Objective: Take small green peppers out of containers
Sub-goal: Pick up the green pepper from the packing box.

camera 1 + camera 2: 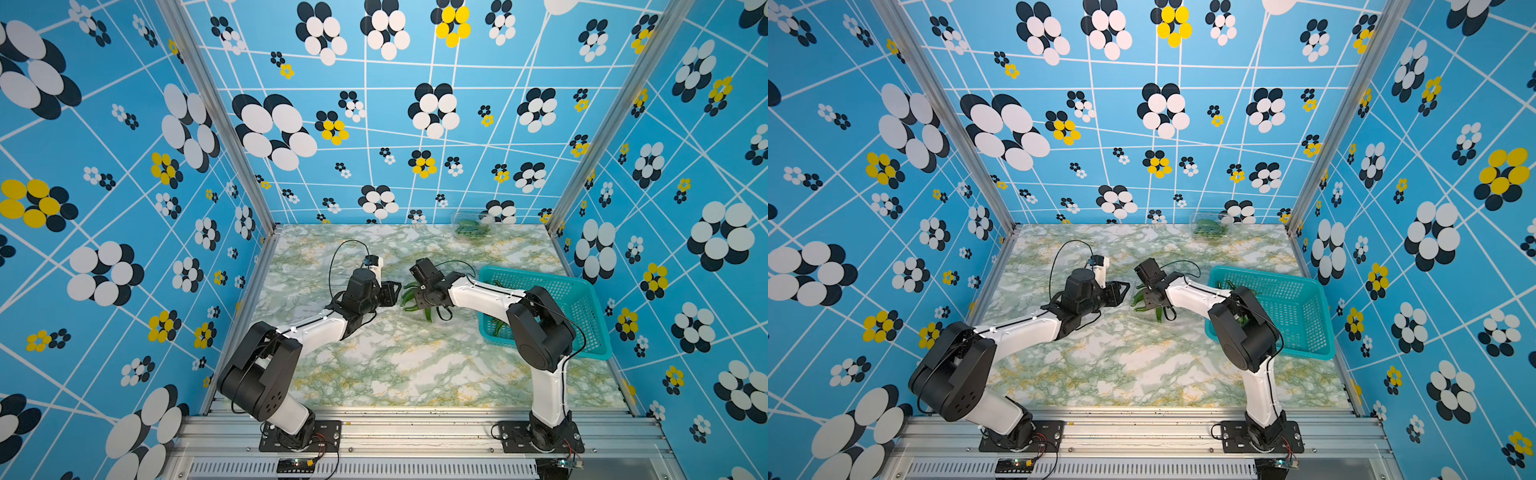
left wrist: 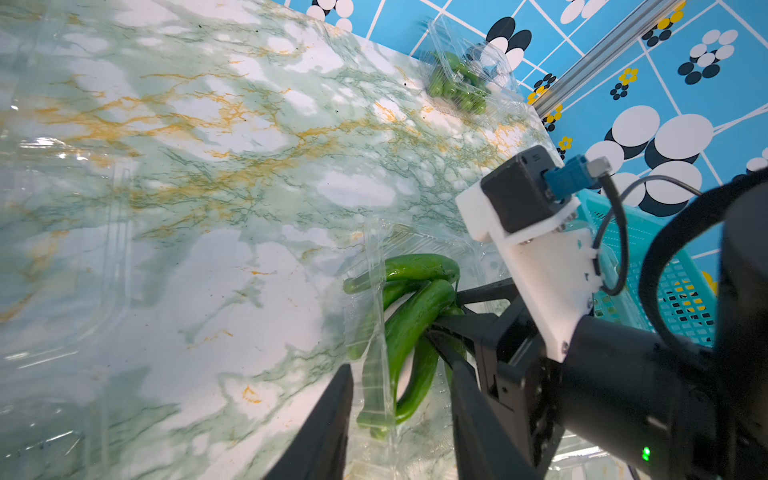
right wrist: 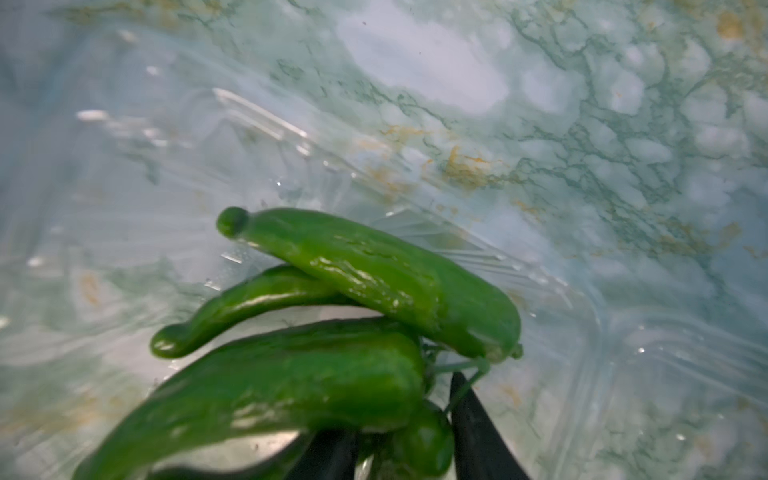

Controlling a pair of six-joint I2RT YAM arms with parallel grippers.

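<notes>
Mid-table, a bunch of small green peppers point(image 3: 332, 374) lies under my right gripper point(image 3: 403, 449), which is closing on it near the stems. In both top views the bunch point(image 1: 409, 296) point(image 1: 1140, 299) sits between the two grippers. Beneath it lies an open clear container point(image 2: 376, 332), blurred in the right wrist view. My left gripper point(image 2: 402, 370) hangs part open near this container's ribbed wall, with nothing between its fingers. The right gripper point(image 1: 417, 301) faces the left gripper point(image 1: 397, 291), almost touching it. A second container point(image 1: 471, 226) of peppers stands at the back wall.
A teal basket point(image 1: 582, 303) stands at the right edge behind the right arm, with a few peppers point(image 1: 498, 326) in its near corner. An empty clear container point(image 2: 83, 249) lies on the marble table close to the left arm.
</notes>
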